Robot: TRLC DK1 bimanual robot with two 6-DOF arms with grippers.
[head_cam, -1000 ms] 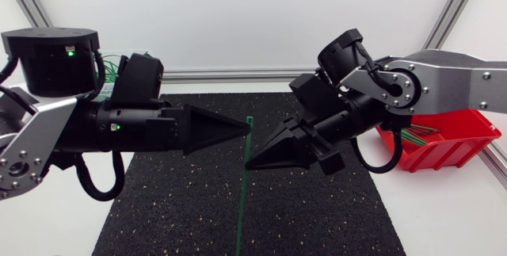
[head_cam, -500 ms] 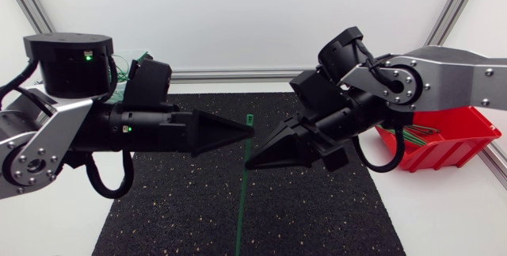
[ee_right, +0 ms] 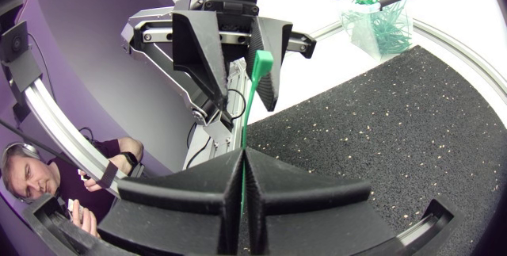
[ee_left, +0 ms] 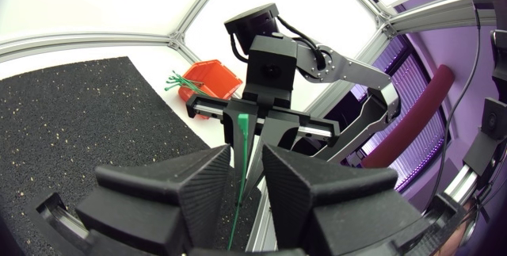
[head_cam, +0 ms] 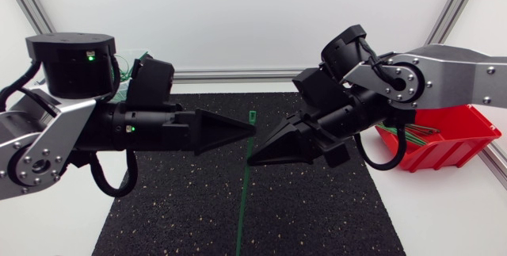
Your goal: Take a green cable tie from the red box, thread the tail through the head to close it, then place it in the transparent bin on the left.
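Note:
A green cable tie [head_cam: 244, 185] hangs upright over the black mat, its head [head_cam: 249, 117] on top. My right gripper [head_cam: 252, 160] is shut on the strap just below the head; in the right wrist view the tie [ee_right: 250, 105] rises from between its closed fingers [ee_right: 243, 157]. My left gripper [head_cam: 252, 128] faces it from the left, level with the head. Its jaws stand apart, with the strap [ee_left: 237, 200] in the gap and daylight on one side. The red box [head_cam: 444, 149] with more ties is at the right. The transparent bin [ee_right: 376, 22] holds several green ties.
The black mat [head_cam: 317, 208] covers the middle of the table under both grippers. The two arms meet nose to nose above its centre, a few centimetres apart. The red box [ee_left: 210, 82] stands off the mat's right edge, behind the right arm.
My left arm has slid a little to the right, bringing its fingertips around the tie's head, and its jaws have narrowed. The right gripper has kept still with the tie.

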